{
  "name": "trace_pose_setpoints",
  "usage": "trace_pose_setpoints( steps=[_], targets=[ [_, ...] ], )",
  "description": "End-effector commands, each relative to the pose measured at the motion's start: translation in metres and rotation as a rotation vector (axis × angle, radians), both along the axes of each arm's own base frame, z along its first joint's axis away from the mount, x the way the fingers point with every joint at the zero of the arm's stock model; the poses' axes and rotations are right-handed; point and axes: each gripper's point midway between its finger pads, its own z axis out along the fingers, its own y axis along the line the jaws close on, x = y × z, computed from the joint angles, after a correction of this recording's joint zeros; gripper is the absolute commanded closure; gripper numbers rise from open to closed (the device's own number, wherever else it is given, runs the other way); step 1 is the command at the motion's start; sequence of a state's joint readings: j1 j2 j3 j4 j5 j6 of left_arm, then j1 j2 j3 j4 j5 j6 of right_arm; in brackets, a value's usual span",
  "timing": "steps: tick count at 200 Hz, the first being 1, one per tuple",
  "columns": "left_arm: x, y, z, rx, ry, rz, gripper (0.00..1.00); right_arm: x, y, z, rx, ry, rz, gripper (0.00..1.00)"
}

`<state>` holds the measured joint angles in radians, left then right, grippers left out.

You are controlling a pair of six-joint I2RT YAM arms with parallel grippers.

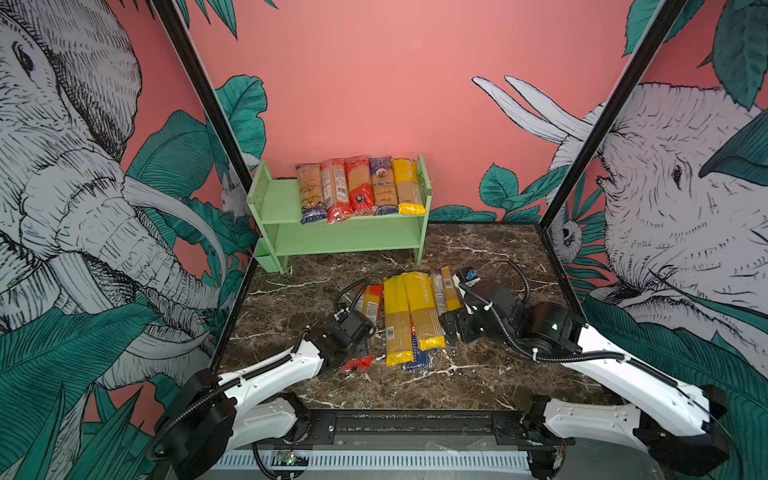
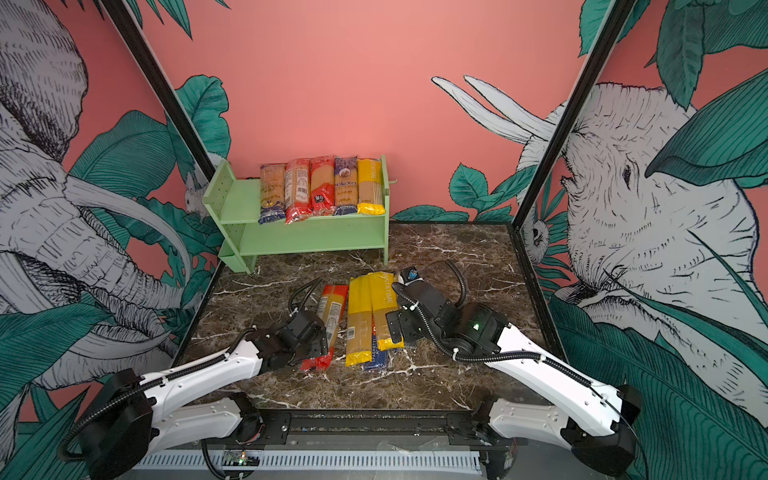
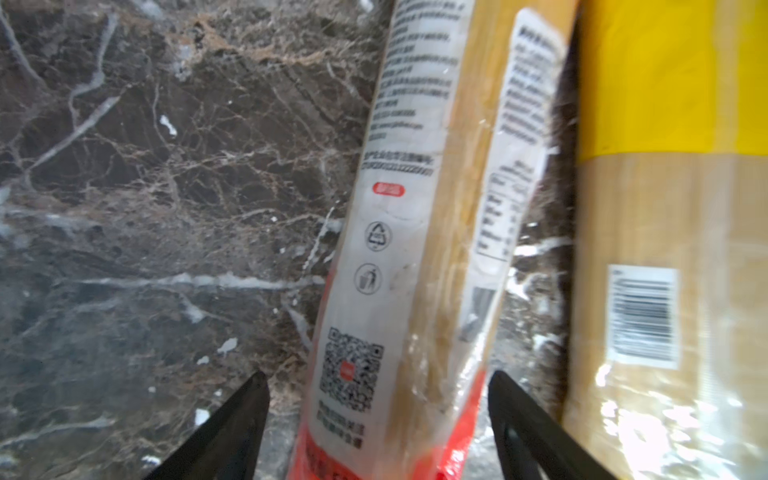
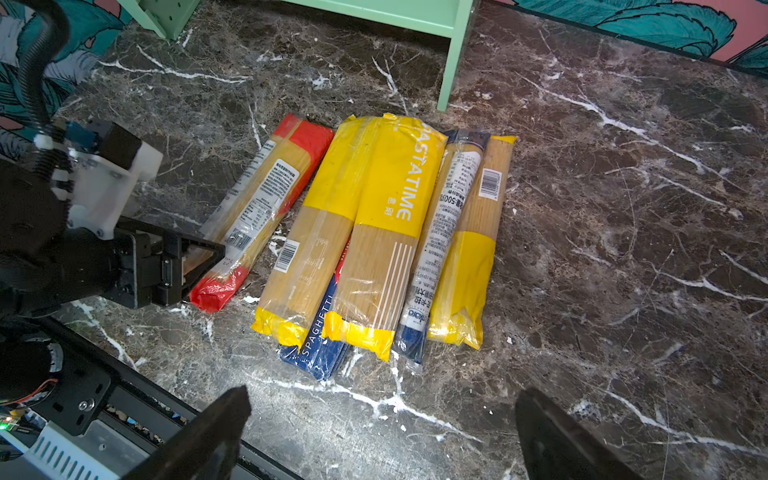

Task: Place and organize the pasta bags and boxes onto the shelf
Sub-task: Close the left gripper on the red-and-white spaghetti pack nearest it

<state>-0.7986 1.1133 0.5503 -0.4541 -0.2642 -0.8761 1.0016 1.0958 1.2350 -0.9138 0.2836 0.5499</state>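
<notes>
Pasta pack with red ends (image 1: 371, 309) lies flat on the marble table (image 1: 291, 299), just left of centre in both top views. The left gripper (image 3: 376, 376) straddles its near end, fingers (image 3: 245, 407) spread with a gap on each side. Just to its right sits a pile of loose packs (image 4: 374, 216), yellow-ended ones lying over a dark-blue pack (image 4: 320, 349). The right gripper (image 4: 382, 395) hangs beside the pile's right edge, fingers wide apart and holding nothing. Farther back, at upper centre, the green shelf (image 1: 345, 239) carries five packs (image 1: 360, 189) side by side on the right part of its top board.
</notes>
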Motion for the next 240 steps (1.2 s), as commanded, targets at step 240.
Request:
trace_pose_setpoints(
  steps=[240],
  targets=[
    [0.011, -0.025, -0.067, 0.046, 0.020, -0.115, 0.05, 0.006, 0.010, -0.004, -0.022, 0.010, -0.002, 0.01]
  ],
)
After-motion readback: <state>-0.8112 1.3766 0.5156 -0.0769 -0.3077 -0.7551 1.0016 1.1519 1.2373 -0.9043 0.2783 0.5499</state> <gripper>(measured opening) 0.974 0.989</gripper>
